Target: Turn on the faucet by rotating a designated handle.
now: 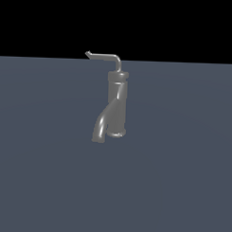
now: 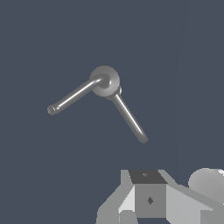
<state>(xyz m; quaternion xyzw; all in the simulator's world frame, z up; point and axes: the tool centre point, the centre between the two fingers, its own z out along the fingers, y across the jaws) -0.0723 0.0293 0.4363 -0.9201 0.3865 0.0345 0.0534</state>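
While the faucet (image 1: 116, 103) is standing upright mid-table, the gripper (image 2: 148, 199) is hovering above, finger state unclear, and the thin, stiff, probably slippery handle (image 1: 105, 56) is inviting a push near its upturned tip.

Faucet (image 1: 116, 106): plain metallic grey, pale highlights. Handle (image 1: 106, 56): lighter grey. Table (image 1: 182, 163): uniform slate blue. Backdrop, frame top: black.

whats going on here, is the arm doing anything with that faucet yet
Not yet. A grey faucet stands alone on a flat grey surface, its thin handle sticking out from the top toward the exterior view's left. The arm does not show in the exterior view. In the wrist view, part of the gripper shows apart from the handle, touching nothing.
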